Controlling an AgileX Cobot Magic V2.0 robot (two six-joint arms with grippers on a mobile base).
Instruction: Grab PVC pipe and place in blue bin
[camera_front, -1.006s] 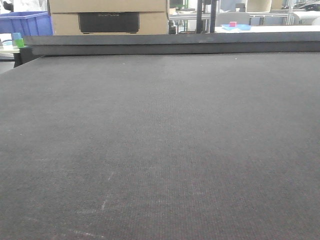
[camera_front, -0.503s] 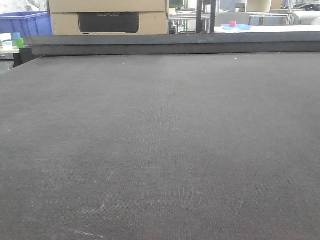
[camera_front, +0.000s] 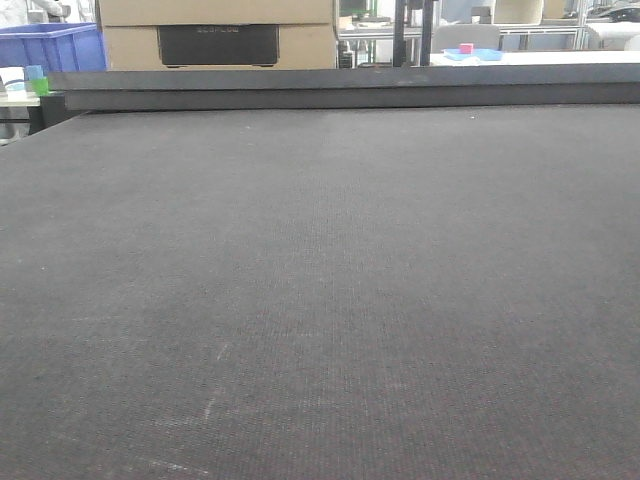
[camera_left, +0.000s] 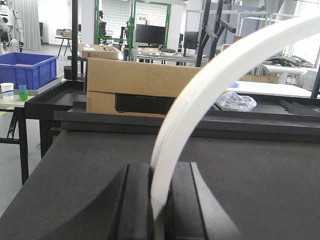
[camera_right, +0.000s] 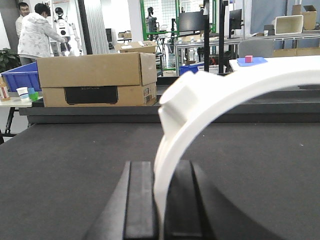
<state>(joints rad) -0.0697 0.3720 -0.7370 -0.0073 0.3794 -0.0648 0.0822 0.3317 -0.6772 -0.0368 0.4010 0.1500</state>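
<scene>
A white curved PVC pipe (camera_left: 200, 100) rises from between the black fingers of my left gripper (camera_left: 161, 172) and arcs up to the right. My left gripper is shut on it. In the right wrist view a white curved PVC pipe with a socket end (camera_right: 200, 100) is clamped the same way in my right gripper (camera_right: 161, 172), which is shut on it. The blue bin (camera_front: 50, 45) stands beyond the table's far left corner. It also shows in the left wrist view (camera_left: 27, 67) and, partly behind a box, in the right wrist view (camera_right: 20, 80). Neither gripper nor any pipe shows in the front view.
A dark grey mat-covered table (camera_front: 320, 300) fills the front view, with a raised black rail (camera_front: 340, 90) along its far edge. A cardboard box (camera_front: 215, 30) stands behind the rail. A small side table with cups (camera_left: 12, 92) is at the left. People (camera_right: 37, 35) stand far off.
The background at the far left of the front view shifts very slightly. Nothing on the table has changed.
</scene>
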